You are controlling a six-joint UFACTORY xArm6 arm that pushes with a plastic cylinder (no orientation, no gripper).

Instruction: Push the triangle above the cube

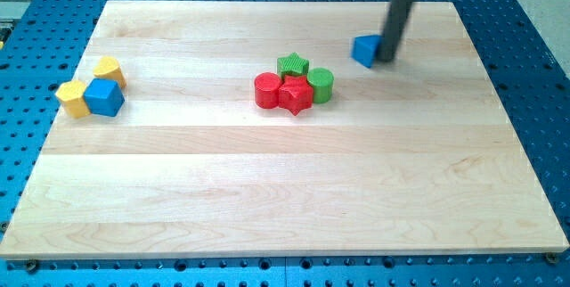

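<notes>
Board (267, 189): pale wooden panel, smooth, visible grain bands running across the view; lies on a blue perforated metal table (534, 73)
Rod: straight, dark, matt cylinder entering from the view's top right; the arm carries no jaws, so there is nothing to open or close
My tip (386, 58): rests on the board just to the view's right of the blue triangle, touching or nearly touching it; contact cannot be confirmed
Blue triangle (364, 50): the task's block, a small wedge-like solid near the view's top right of the board, well apart from all other blocks; shape partly hidden by the rod
Blue cube (105, 97): apparent target, at the view's left edge of the board, touching a yellow block (73, 98) on its left and a second yellow block (109, 71) above it
Centre cluster: red cylinder (266, 89), red star (296, 96), green star (292, 65), green cylinder (321, 84), all packed together, matt painted surfaces
Step in hand (judgement): push the triangle toward the view's left along the top band of the board
Technique (judgement): keep the tip centred behind the triangle's right face so it does not spin off; hold the path above the green star to avoid the cluster
Risk (judgement): the upper yellow block occupies the spot above the cube and may be knocked
</notes>
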